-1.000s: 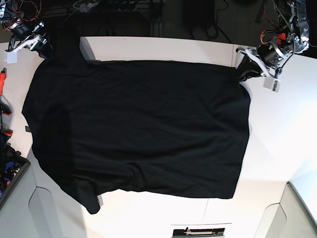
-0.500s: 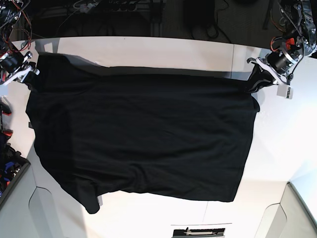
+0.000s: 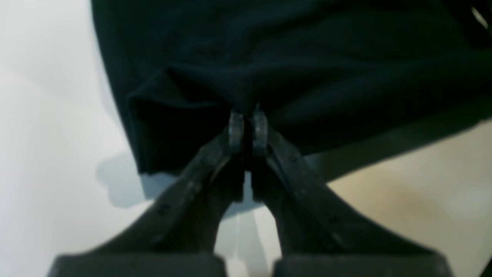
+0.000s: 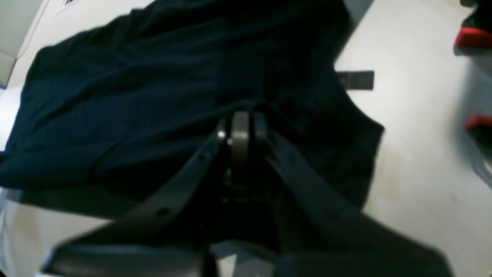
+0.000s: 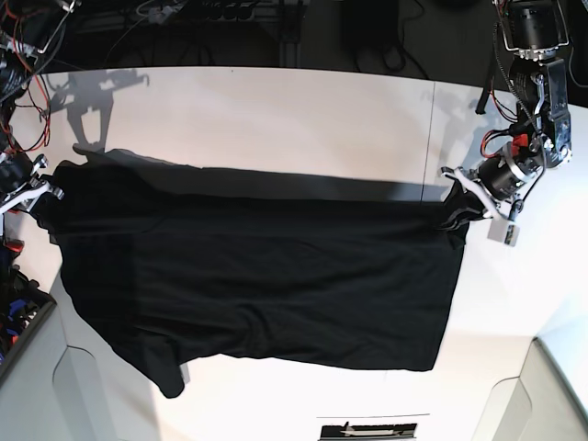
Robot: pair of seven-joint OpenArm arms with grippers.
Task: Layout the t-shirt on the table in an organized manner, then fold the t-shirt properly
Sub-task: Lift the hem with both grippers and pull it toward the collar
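Across the white counter (image 5: 276, 119) a large black t-shirt (image 5: 266, 276) lies spread wide, plain side up, with no print showing. Each tool is clamped on one corner of its far edge. On the base view's right, the left tool (image 5: 457, 204) pinches a bunched fold of cloth, its jaws pressed together on the fabric in the left wrist view. On the base view's left, the right tool (image 5: 41, 191) grips the opposite corner the same way, jaws closed on cloth.

The far edge hangs stretched between the two tools, slightly raised and casting a shadow band on the counter. The near part rests flat, though one sleeve at the lower left looks rumpled.

This appears to be the laying-out step, before any fold. Next, the far edge likely needs lowering evenly, kept taut, then releasing.
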